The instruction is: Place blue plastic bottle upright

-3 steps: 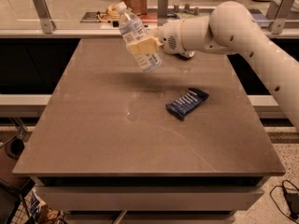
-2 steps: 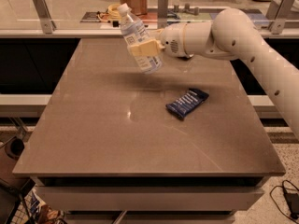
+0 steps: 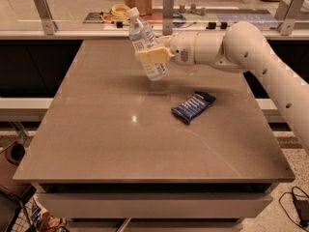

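The blue plastic bottle point(image 3: 146, 46) is clear pale plastic with a white cap and a white label. It hangs in the air above the far middle of the brown table point(image 3: 111, 129), tilted with its cap up and to the left. My gripper point(image 3: 153, 55) reaches in from the right and is shut on the bottle's middle with its yellowish fingers point(image 3: 150, 56). The bottle's base is off the table top.
A flat dark blue snack wrapper point(image 3: 193, 106) lies on the table right of centre, below the arm. Behind the table runs a counter with a glass screen, metal posts point(image 3: 167, 11) and yellow cables point(image 3: 117, 9). The table's far edge is near the bottle.
The gripper and bottle have shifted slightly to the right; the bottle stays tilted and held in the air. The wrapper has not moved.
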